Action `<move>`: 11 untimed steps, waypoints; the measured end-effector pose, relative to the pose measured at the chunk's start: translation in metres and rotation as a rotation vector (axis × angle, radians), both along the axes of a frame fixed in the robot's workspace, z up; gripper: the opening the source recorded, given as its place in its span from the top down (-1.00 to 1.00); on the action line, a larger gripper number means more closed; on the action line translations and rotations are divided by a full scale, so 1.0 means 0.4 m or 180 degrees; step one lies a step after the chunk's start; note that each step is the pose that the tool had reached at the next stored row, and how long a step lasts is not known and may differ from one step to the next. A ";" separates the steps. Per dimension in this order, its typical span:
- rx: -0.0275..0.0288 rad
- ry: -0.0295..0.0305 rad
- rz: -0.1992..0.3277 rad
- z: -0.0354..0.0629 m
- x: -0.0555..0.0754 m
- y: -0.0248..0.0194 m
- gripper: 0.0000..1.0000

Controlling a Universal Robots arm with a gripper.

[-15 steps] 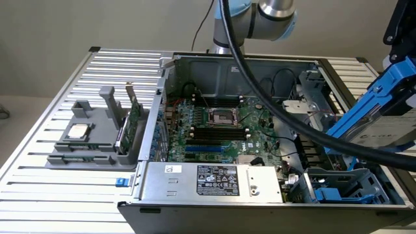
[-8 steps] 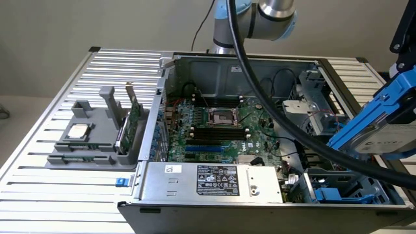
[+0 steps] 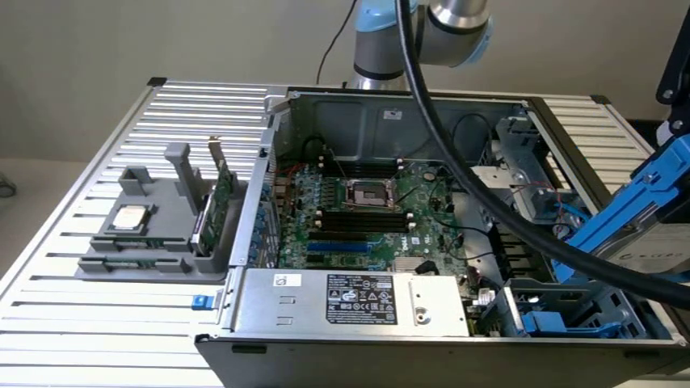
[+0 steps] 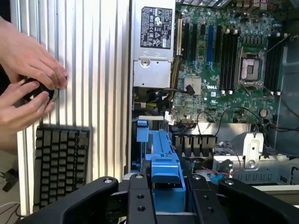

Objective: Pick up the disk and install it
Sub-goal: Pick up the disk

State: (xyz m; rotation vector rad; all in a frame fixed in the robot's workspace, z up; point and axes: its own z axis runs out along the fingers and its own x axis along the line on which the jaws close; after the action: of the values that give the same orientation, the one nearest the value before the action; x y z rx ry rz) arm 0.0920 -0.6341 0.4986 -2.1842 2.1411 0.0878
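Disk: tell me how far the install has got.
Done: the disk is picked up and off the table. In hand: the claw grips its blue carrier, holding it tilted above the open computer case, at the exterior view's right. Left: it is not yet seated in the blue drive bay.

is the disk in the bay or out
Out: the disk hangs tilted over the computer case, clamped in the gripper.
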 end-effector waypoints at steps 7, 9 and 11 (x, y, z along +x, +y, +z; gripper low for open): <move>-0.0062 0.0018 -0.0002 -0.015 0.003 0.002 0.34; -0.0081 0.0021 -0.0002 -0.020 0.004 0.008 0.34; -0.0102 0.0026 -0.0002 -0.025 0.004 0.016 0.34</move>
State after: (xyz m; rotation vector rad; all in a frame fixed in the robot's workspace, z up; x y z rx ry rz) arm 0.0935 -0.6276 0.4886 -2.2042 2.1623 0.0628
